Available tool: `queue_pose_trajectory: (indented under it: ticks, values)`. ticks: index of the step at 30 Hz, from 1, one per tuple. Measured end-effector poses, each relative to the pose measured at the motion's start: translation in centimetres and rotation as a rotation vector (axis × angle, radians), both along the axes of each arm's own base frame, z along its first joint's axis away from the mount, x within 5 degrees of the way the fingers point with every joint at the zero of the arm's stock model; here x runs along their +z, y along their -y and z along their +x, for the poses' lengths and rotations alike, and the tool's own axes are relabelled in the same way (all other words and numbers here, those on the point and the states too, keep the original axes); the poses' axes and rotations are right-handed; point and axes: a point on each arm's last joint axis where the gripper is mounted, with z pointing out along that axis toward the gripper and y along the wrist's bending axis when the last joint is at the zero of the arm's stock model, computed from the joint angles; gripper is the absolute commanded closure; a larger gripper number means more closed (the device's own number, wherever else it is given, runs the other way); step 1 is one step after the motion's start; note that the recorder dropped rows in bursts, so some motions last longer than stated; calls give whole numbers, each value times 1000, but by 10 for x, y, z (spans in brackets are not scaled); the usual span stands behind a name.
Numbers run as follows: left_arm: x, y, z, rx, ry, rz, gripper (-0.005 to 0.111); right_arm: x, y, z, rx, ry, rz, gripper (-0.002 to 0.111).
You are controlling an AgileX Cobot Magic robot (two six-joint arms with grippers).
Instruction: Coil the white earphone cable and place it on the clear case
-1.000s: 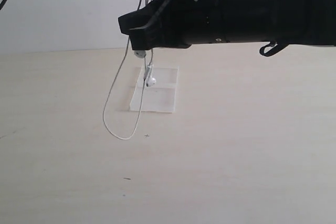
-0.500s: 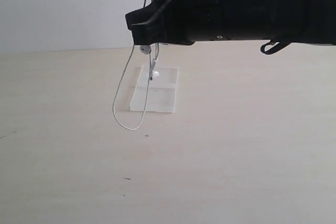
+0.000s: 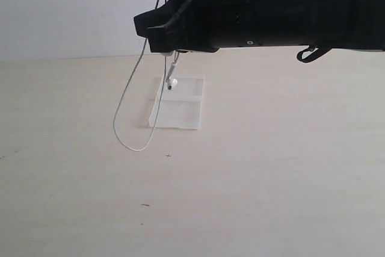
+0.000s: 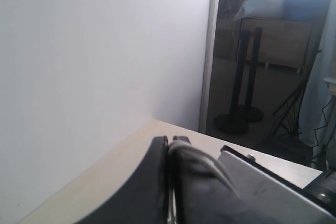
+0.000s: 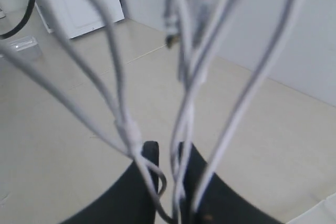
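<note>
The white earphone cable (image 3: 137, 150) hangs from above the picture in a long loop beside the clear case (image 3: 180, 109), which lies flat on the table. One earbud (image 3: 172, 82) dangles just over the case's far end. My right gripper (image 3: 148, 31) reaches in from the right, high above the case. In the right wrist view its fingers (image 5: 168, 148) are slightly parted around several cable strands (image 5: 126, 124). The left gripper (image 4: 170, 140) is out of the exterior view; its jaws are pressed together with a strand (image 4: 210, 166) caught between them.
The pale wooden table (image 3: 271, 179) runs to a white wall behind. Small dark marks (image 3: 168, 156) dot the table in front of the case. A white cabinet (image 5: 79, 3) stands past the table's edge in the right wrist view.
The right gripper shifted right, then back left. The hanging loop swung left with it, and the earbud rose a little over the case.
</note>
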Motion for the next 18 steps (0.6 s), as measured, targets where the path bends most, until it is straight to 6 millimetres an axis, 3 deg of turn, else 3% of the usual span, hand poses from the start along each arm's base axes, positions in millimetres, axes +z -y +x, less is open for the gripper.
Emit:
queue_pose_trajectory:
  ticks: [11, 18]
  values:
    - [1, 0, 0, 0, 1, -3, 107, 0, 0, 0, 4, 0, 2, 86]
    - [18, 0, 0, 0, 47, -24, 107, -1, -1, 0, 4, -3, 0, 86]
